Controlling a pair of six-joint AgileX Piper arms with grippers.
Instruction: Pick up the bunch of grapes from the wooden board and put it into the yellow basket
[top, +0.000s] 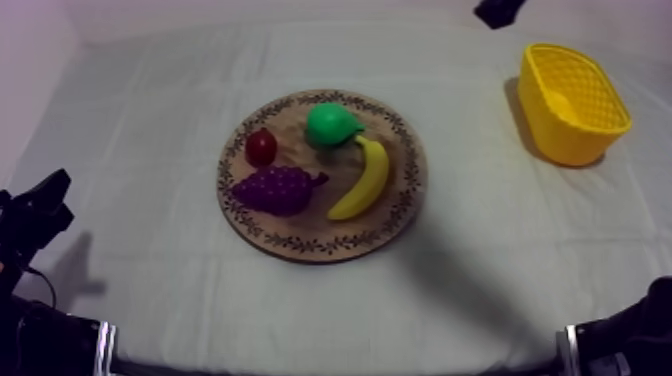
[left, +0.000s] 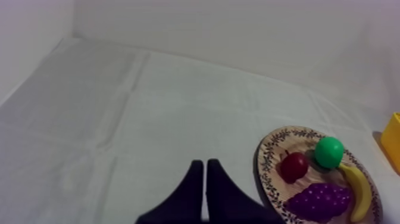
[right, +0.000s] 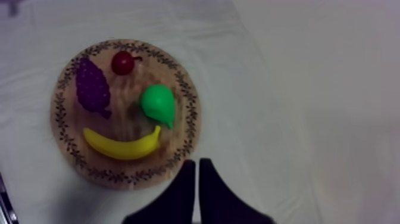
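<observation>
The purple bunch of grapes (top: 276, 188) lies on the front left part of the round wooden board (top: 400, 200). From the left wrist the grapes (left: 319, 201) lie at the board's near edge; from the right wrist the grapes (right: 92, 87) lie across the board (right: 184, 134). The yellow basket (top: 572, 100) stands at the far right, and its corner (left: 393, 140) shows beyond the board. My left gripper (top: 45, 200) sits low at the left, shut (left: 204, 162) on nothing. My right gripper (right: 194, 161) is shut on nothing, high beside the banana side; its black tip (top: 497, 10) shows at the back right.
On the board also lie a small red fruit (top: 261, 147), a green pear (top: 331, 125) and a banana (top: 364, 180). Open cloth surrounds the board, and a wide strip lies between it and the basket.
</observation>
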